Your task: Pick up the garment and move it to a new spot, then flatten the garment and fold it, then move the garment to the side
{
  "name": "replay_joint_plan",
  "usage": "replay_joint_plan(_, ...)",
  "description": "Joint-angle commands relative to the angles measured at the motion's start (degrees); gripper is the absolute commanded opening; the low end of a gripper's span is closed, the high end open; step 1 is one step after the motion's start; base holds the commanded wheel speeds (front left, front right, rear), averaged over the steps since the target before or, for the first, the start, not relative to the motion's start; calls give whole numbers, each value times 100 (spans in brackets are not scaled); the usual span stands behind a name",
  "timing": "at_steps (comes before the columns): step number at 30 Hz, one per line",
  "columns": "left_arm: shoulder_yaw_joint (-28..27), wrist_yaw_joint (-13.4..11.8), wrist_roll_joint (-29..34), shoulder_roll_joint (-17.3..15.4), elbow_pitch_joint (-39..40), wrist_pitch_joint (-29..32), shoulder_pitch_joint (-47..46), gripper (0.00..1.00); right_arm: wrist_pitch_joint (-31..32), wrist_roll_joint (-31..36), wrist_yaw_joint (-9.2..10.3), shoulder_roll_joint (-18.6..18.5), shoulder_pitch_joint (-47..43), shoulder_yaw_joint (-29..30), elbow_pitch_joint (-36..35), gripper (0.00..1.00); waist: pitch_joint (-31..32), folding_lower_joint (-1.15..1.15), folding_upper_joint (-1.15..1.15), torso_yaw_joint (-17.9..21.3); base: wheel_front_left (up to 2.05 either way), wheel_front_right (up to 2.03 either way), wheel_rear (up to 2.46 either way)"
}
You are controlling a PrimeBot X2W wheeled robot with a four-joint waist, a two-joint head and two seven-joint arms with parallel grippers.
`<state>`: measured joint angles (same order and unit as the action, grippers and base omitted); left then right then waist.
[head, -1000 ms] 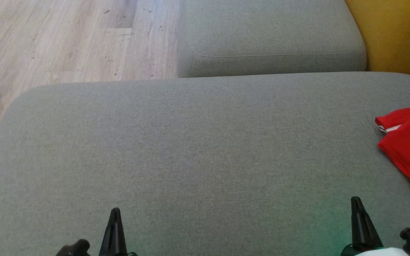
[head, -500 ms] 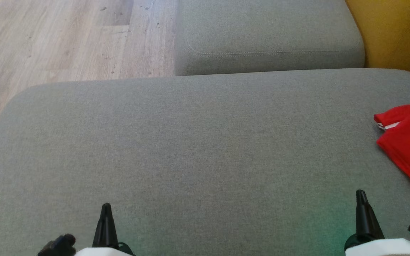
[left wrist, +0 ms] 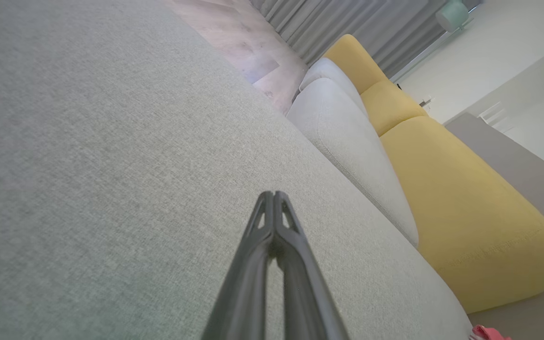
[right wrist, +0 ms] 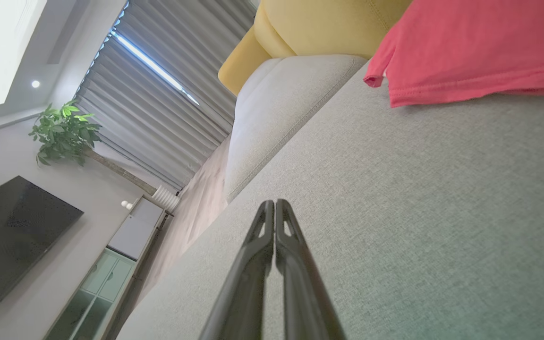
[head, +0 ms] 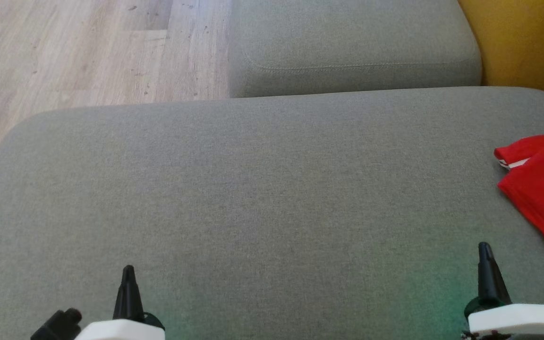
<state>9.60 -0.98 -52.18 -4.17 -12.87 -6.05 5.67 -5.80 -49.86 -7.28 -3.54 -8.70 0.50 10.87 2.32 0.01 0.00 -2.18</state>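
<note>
Red T-shirt [head: 539, 186] lies at grey seat cushion's [head: 272, 189] right edge, seemingly set aside; left gripper [head: 128, 274] and right gripper [head: 484, 248] empty, fingers pressed together.

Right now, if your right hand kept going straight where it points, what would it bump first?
Probably the farther grey fabric cushion; my shut right hand points toward it. The red cloth garment lies off to one side.

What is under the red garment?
The red garment lies on the grey seat cushion, near its right end. Anything directly beneath the cloth is covered and cannot be seen.
</note>
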Motion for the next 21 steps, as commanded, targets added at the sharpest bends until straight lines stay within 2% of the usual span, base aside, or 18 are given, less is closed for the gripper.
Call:
replay_joint_plan(1, -160, 62, -130, -61, 140, 30, -334, 0, 28, -152, -11, -108, 296, -20, -158, 0, -3, 0, 0, 3, 0, 0, 0)
replay_joint_plan(21, -533, 314, -1446, -66, 63, 348, -599, 0, 350, -1523, -14, -108, 671, 102, -11, 0, -83, 0, 0, 72, 0, 0, 0)
